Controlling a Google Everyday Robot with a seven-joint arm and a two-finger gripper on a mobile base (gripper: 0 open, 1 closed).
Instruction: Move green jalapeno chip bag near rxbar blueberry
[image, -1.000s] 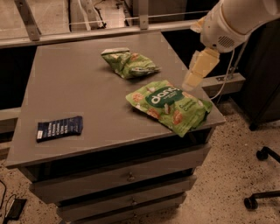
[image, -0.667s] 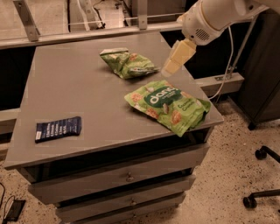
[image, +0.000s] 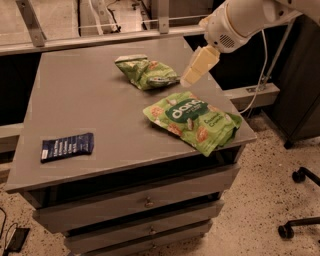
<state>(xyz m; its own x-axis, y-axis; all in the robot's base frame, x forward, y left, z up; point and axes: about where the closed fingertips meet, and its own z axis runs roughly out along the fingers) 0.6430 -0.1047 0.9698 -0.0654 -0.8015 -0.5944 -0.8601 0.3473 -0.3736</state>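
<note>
The green jalapeno chip bag (image: 145, 72) lies crumpled on the far middle of the grey table (image: 85, 100). The rxbar blueberry (image: 67, 146), a flat navy wrapper with white text, lies near the table's front left edge. My gripper (image: 194, 71) hangs from the white arm just right of the chip bag, a little above the table, holding nothing.
A larger flat green "dang" bag (image: 192, 120) lies at the table's front right corner, overhanging the edge. Drawers (image: 145, 202) sit below the tabletop. A chair base with wheels (image: 300, 200) stands on the floor at right. A rail (image: 100, 37) runs behind the table.
My arm and gripper have moved left from beyond the table's right edge toward the chip bag. The bags and the bar have not moved.
</note>
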